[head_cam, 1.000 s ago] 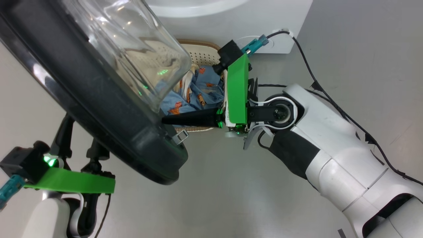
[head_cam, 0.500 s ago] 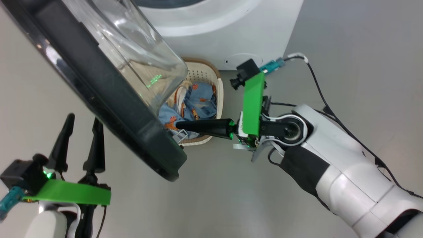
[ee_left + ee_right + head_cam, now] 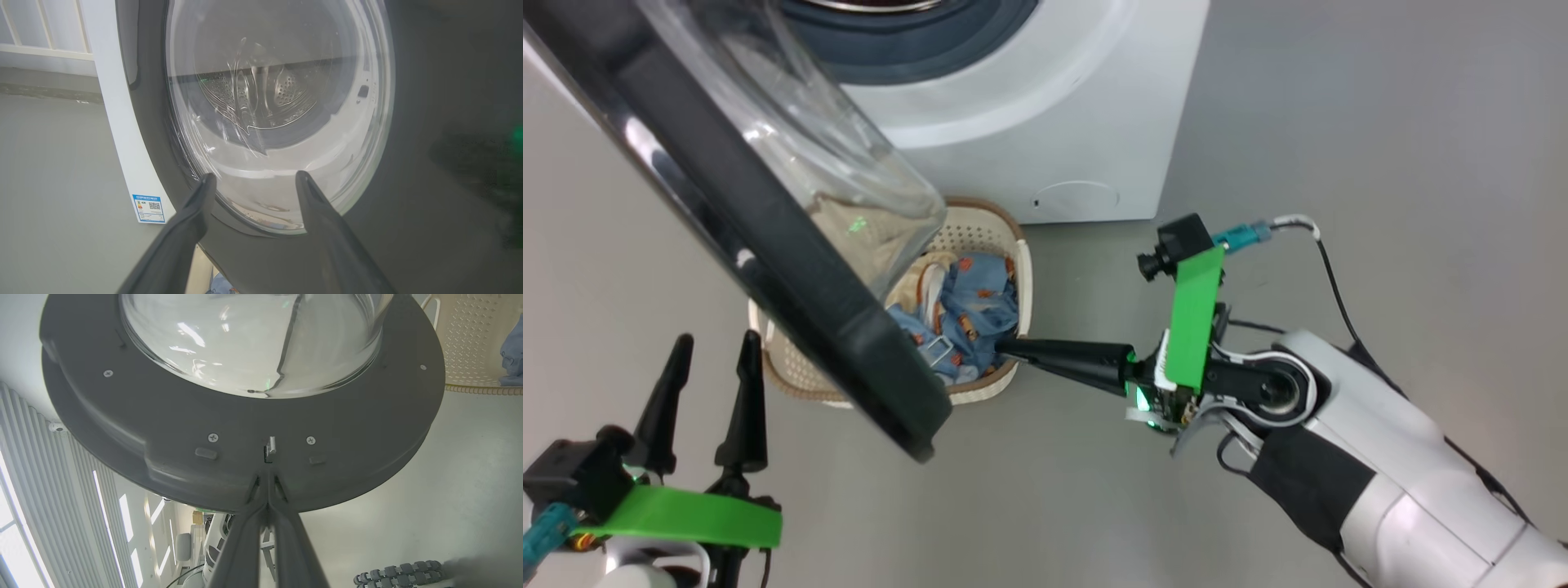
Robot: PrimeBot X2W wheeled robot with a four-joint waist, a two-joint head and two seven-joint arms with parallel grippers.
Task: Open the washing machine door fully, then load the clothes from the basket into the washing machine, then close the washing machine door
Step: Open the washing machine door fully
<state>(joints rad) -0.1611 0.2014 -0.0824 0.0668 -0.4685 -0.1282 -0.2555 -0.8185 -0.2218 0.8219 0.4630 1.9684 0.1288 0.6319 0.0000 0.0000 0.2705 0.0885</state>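
The washing machine door stands open, its black rim and glass bowl slanting across the left of the head view. Behind it is the white washing machine. The cream basket sits on the floor under the door, with the light blue printed clothes inside. My right gripper is shut and empty, its tip over the basket's right rim. In the right wrist view the right gripper points at the door's inner rim, below the latch; contact is unclear. My left gripper is open, and in the left wrist view the left gripper faces the door's outer glass.
Grey floor spreads to the right of the washing machine and in front of the basket. A black cable trails from the right wrist camera. A round flap sits low on the machine's front. A blue sticker is on its front.
The head camera has tilted, bringing more of the machine's front into view. My shut right gripper's tip, earlier at the door's inner rim by the latch, now lies slightly right of it.
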